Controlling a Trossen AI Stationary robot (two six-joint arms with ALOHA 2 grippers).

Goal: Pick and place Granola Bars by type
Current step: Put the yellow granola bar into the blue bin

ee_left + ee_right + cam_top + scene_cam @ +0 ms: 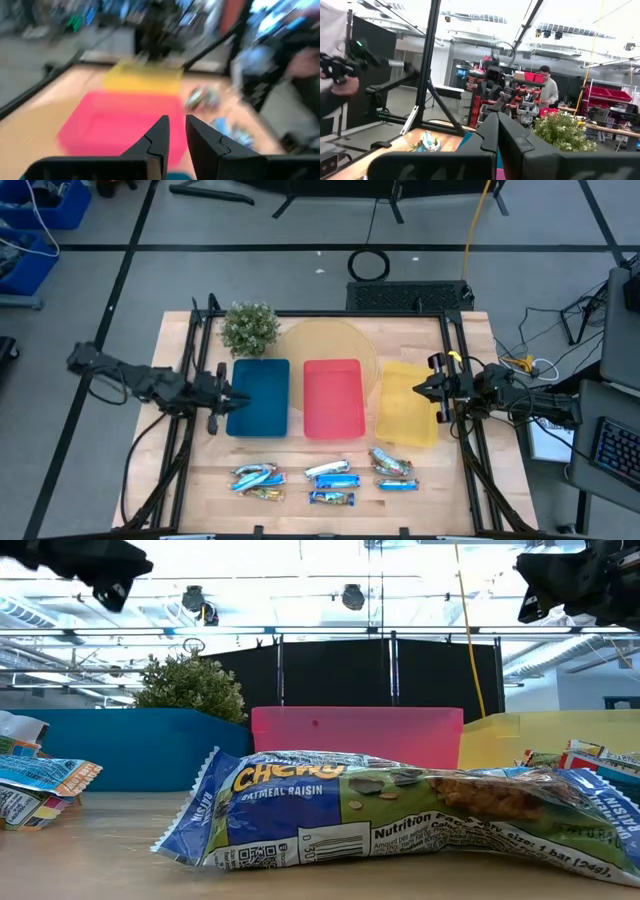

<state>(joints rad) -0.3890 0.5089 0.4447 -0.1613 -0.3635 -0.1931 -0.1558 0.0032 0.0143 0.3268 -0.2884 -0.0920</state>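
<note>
Closest to the low camera is a blue-and-white Chewy oatmeal raisin bar (400,815) lying flat on the counter (470,480), wrapper crinkled, nothing touching it. It belongs to the Granola Bars (325,477) scattered along the counter's front edge: a few on the left, a few in the middle, a couple on the right, blue-and-white ones mixed with silvery-brown ones. None of them sits in a tray, so the sorting looks like it hasn't started.

Behind the bars are the three trays in a row: blue tray (259,396), red tray (333,397), yellow tray (408,403). A pale round mat (330,340) pokes out behind the red one, and a small potted plant (248,327) stands at the back near the blue tray.

The left gripper (238,397) hovers over the blue tray's left edge, fingers (160,140) nearly together with just a thin gap, holding nothing. The right gripper (418,388) hangs over the yellow tray, fingers (492,132) pressed together, also empty. Both are well apart from the bars.

My read: this is the approach stage for the first pick. Next, one arm needs to swing toward the front row, spread its fingers wide enough for a bar, and come down across the narrow side. The wrappers look slippery and some bars touch each other, so picking an outer one first seems safest.
</note>
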